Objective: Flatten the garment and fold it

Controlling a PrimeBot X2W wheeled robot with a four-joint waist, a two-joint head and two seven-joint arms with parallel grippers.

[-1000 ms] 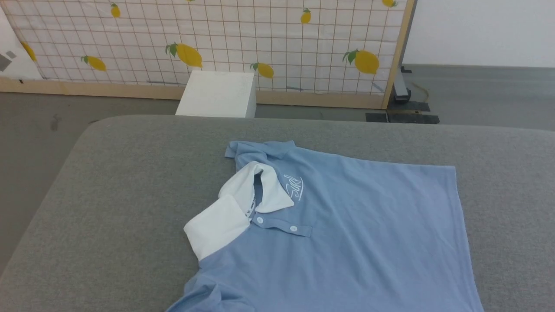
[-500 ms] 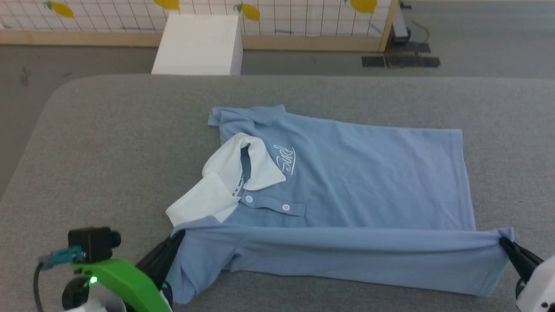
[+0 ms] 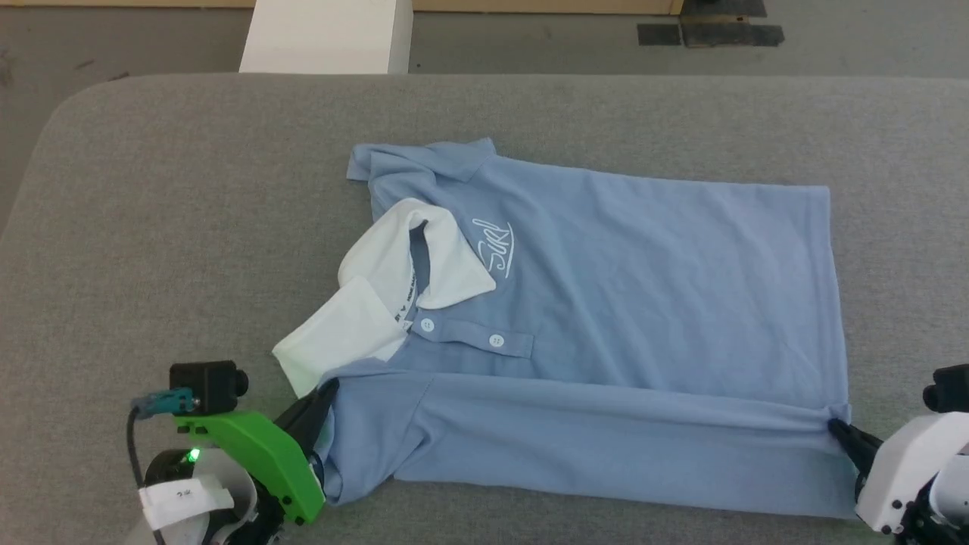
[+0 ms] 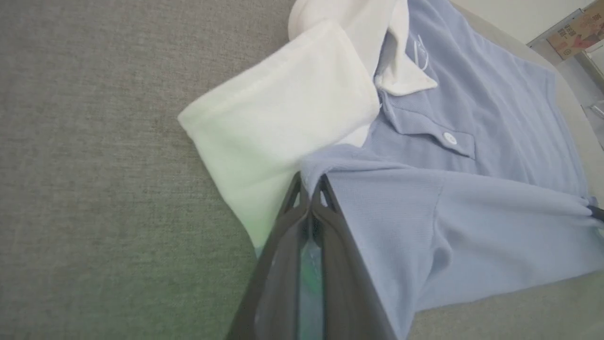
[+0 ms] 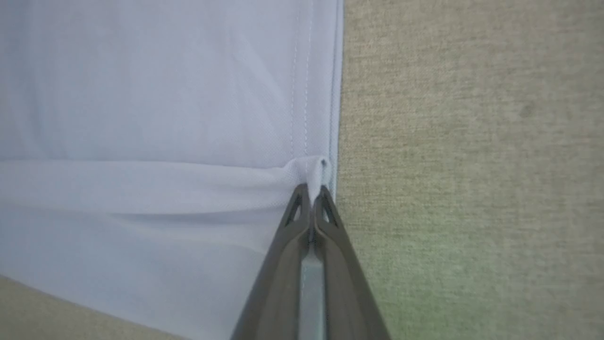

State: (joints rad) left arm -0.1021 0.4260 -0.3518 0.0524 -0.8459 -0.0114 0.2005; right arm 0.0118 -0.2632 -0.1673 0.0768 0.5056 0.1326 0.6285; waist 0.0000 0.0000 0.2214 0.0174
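Left pincer [image 3: 327, 390] is pressed together on the garment [image 3: 643, 303] at its near shoulder, just below the collar; in the left wrist view the two dark fingers meet on a ridge of blue knit [image 4: 309, 182]. The right pincer [image 3: 834, 426] is likewise closed on cloth, pinching the near corner of the hem [image 5: 317, 166] right at the stitched edge.

Between the two grips the near side panel [image 3: 606, 446] runs as a long, fairly taut band doubled over the front of the shirt, its edge lying below the placket. That reads as the first lengthwise fold, with the near side being brought in toward the middle.

Beyond the band, the body lies mostly flat on the grey table [image 3: 189, 227], chest logo up and hem toward the robot's right. The white collar [image 3: 356, 333] is splayed, one wing flopped out onto the table. The far sleeve [image 3: 416, 159] sits bunched at the far shoulder. A white box [image 3: 325, 34] stands on the floor past the table.

Next, I judge, both grips should lower evenly so the folded edge lands straight, then let go together. The far side and sleeve will want the same fold, and the collar may need tidying.
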